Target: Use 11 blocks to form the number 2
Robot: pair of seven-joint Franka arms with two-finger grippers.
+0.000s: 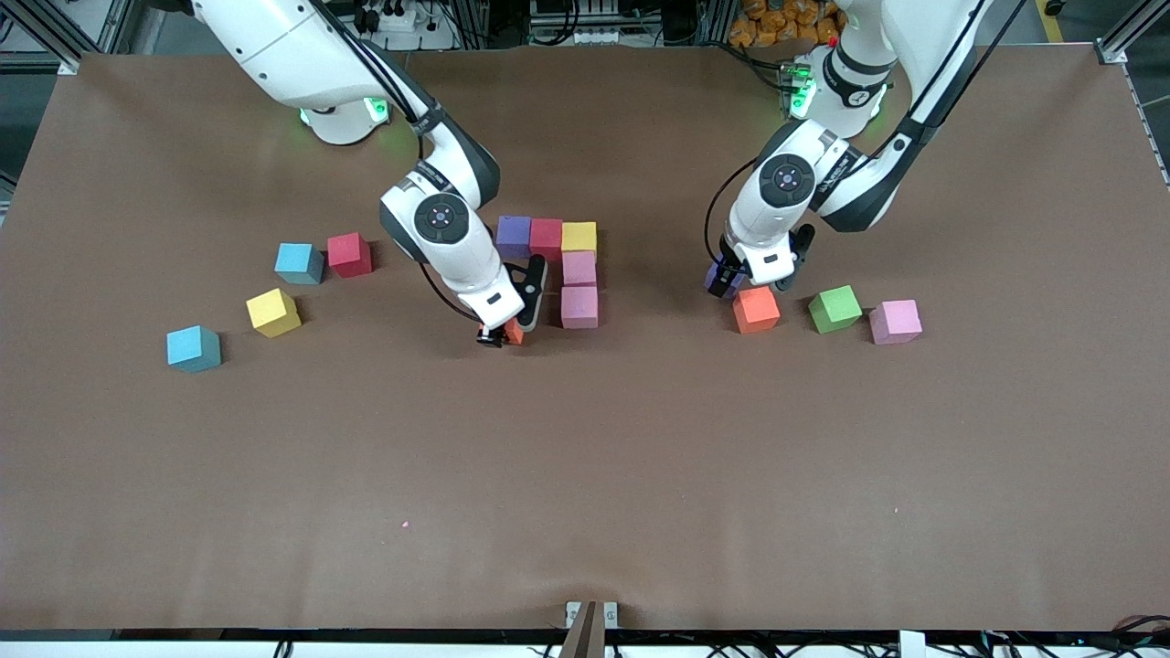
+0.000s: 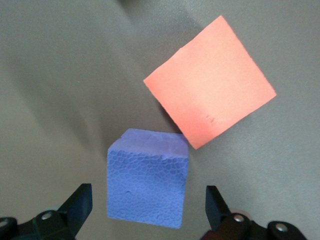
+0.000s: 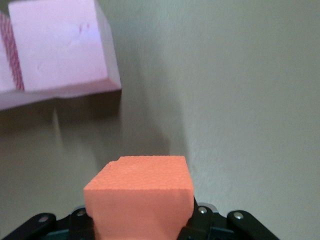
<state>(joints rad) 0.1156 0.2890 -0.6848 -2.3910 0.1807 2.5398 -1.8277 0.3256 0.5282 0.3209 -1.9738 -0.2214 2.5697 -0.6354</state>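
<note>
Beside the lower pink foam cube (image 1: 579,306) of the half-built number 2 (image 1: 558,265), a small orange foam cube (image 1: 515,333) is gripped by the closed right gripper (image 1: 508,331), just above the brown table (image 1: 585,475); the empty slot lies immediately alongside that pink cube, toward the right arm's end. At the left arm's end, a purple foam cube (image 2: 148,184) is straddled by the spread-open left gripper (image 2: 149,205), untouched. Only the left wrist view shows clear gaps on both sides, and a loose orange cube (image 2: 210,80) just beside it
</note>
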